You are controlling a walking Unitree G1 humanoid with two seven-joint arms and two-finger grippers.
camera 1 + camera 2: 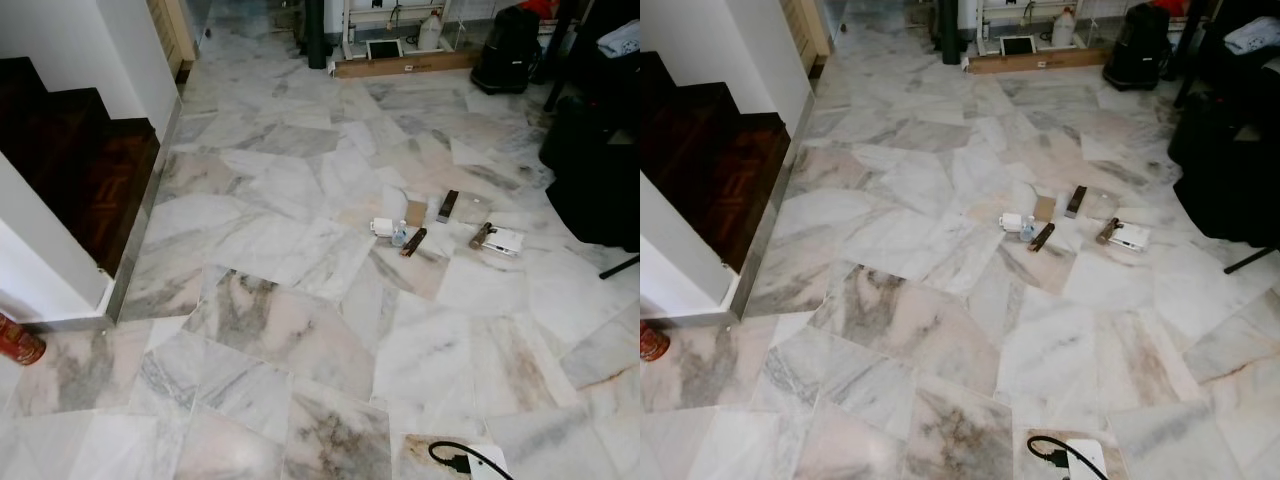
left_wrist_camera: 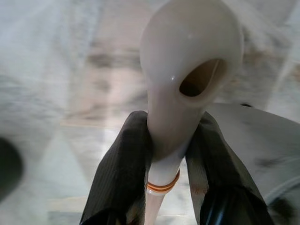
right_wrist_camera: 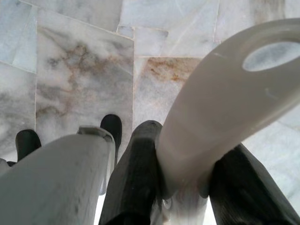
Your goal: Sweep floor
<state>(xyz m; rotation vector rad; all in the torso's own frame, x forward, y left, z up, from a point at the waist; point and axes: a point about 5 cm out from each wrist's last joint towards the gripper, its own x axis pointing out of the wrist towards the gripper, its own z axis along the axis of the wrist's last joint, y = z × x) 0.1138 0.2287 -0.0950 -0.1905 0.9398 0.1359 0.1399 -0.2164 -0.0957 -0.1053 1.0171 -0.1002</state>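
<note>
**Both grippers loaded, litter still waiting mid-floor**

Nearest of all, down at the bottom edge of the head view, a white power adapter with a looped black cable [image 1: 455,458] sits on the pale veined marble floor [image 1: 300,330]. And look at the wrists: the left gripper [image 2: 164,154] has its two black fingers [image 2: 123,173] clamped either side of a glossy cream plastic handle with a hanging hole at its tip [image 2: 187,70], an orange band ringing the neck just below the grip. The right gripper [image 3: 185,183] is pinched just as firmly on a flat white plastic handle with an oval hole [image 3: 225,103], and a grey tube [image 3: 56,183] runs alongside it. Which is broom and which is dustpan, I can't tell, since no working end is in sight.

Further out, a small red cylinder [image 1: 18,340] stands by the white stair wall at the left. Then, mid-floor, the job itself: scattered litter [image 1: 440,225] — a white plug-like block, a tan card, dark sticks, a white packet — lying loose, well apart from the robot. Beyond, a long brown cardboard box [image 1: 405,66] lies by the far wall.

My read: tools in hand, approach pending, no sweeping visible yet. Nearly everything remains.
</note>
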